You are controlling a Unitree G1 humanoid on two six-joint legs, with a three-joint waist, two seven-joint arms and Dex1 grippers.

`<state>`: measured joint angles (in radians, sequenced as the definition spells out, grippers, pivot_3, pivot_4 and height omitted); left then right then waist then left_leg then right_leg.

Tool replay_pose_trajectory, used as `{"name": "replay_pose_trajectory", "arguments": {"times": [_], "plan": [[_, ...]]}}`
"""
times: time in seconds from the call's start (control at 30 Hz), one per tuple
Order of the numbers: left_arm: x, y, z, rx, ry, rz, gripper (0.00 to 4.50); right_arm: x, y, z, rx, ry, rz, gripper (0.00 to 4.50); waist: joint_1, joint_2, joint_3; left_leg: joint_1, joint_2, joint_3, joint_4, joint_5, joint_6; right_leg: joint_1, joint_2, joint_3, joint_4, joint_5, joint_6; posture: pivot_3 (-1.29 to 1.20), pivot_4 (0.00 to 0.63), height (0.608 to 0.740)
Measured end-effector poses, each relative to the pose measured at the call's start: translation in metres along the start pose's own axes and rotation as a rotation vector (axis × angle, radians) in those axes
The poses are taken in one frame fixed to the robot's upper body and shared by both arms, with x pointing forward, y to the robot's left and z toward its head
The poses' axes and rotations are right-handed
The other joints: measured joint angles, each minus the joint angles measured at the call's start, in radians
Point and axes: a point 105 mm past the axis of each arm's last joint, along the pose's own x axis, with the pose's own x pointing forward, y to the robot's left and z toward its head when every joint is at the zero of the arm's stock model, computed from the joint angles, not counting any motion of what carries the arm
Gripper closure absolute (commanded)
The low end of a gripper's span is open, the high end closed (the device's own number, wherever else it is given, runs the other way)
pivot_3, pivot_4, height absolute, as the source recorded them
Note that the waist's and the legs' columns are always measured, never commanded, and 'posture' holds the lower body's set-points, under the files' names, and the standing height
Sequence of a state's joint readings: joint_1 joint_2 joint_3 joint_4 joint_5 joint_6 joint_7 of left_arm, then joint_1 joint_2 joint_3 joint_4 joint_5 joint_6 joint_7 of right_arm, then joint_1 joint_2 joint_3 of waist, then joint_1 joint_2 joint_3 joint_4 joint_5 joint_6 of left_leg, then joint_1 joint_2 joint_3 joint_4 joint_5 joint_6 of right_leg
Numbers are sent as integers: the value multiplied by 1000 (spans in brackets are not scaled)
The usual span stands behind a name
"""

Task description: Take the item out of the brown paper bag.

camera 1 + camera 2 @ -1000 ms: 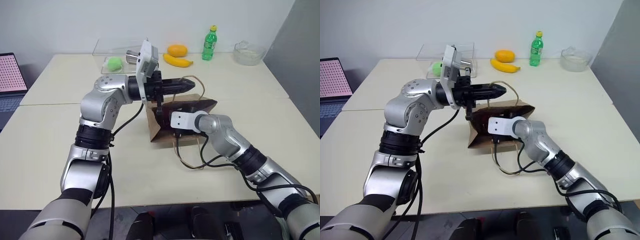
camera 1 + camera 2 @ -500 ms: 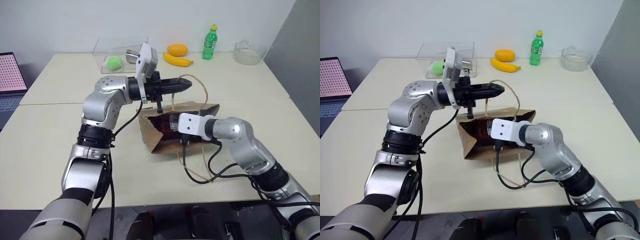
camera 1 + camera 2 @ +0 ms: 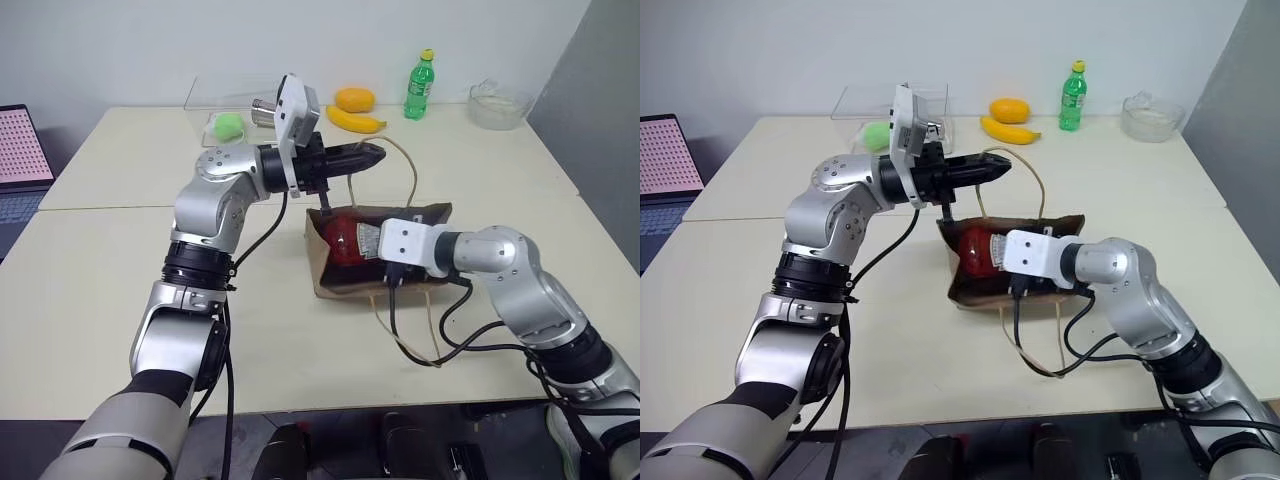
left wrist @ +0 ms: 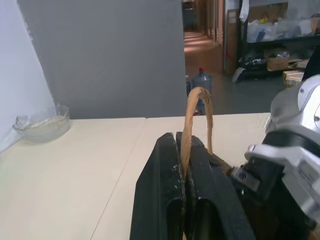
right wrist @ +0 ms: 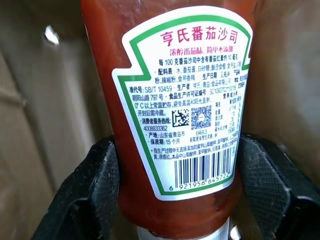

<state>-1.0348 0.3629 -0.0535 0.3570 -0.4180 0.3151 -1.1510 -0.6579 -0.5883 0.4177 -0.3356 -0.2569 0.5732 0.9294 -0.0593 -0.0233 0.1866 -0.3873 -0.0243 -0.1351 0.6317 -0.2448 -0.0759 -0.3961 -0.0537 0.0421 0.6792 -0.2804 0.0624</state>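
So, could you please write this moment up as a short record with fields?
bag: brown paper bag lying on its side on the table, mouth open
handle: tan cord handle pinched in the left gripper, lifted
item: red bottle at the bag's mouth, partly inside
right gripper: fingers either side of the bottle
background: banana, orange fruit, green bottle, glass bowl

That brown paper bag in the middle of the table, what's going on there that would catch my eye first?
The brown paper bag lies mid-table with a glossy red bottle showing at its open mouth, gripped from both sides by the right gripper. Above it, the left gripper pinches one of the bag's cord handles, holding it up. At the far edge sit a banana and a green bottle.
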Motion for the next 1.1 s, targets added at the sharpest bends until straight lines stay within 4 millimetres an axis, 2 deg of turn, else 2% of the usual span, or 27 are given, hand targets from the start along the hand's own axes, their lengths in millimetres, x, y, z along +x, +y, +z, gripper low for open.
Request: {"name": "replay_pose_trajectory", "arguments": {"times": [0.27, 0.47, 0.7, 0.87, 1.0, 1.1], "plan": [[0, 0, -1, 23, 2, -9, 4500, 2, 3, 15, 50, -92, 33, 1485, 2, 0, 0, -2, 0, -1, 1, 0, 0, -1, 0, 0, 0, 0, 0, 0, 150, 740], [0, 0, -2, 31, 4, -7, 4500, -15, -5, 30, 85, -216, 36, 1485, 2, 0, 0, -11, 0, -1, 5, 2, -3, -9, 0, -1, 2, 0, 0, 0, 150, 740], [1, 5, 4, 51, -6, 16, 4500, -28, 2, 31, 146, -282, 119, 1485, 2, 0, 0, -12, -1, -1, 8, 2, -3, -9, 0, -1, 2, 1, 0, 0, 150, 740], [-1, 9, -4, 29, 13, 36, 4500, -51, -1, 52, 88, -378, 127, 1485, 2, 0, 0, -12, -1, -1, 8, 0, 0, -9, 0, -1, 2, 1, 0, 0, 150, 740], [-1, 10, -9, 12, 24, 45, 4500, -60, 3, 62, 72, -422, 171, 1486, 1, 0, 0, -12, -1, -1, 9, 0, 0, -9, 0, -1, 2, 1, 0, 0, 150, 740], [-1, 11, -12, 11, 34, 48, 4500, -70, -5, 78, 69, -483, 168, 1486, 1, 0, 0, -12, -1, -1, 9, 0, 0, -9, 0, -1, 3, 1, 0, 0, 150, 740]]}}
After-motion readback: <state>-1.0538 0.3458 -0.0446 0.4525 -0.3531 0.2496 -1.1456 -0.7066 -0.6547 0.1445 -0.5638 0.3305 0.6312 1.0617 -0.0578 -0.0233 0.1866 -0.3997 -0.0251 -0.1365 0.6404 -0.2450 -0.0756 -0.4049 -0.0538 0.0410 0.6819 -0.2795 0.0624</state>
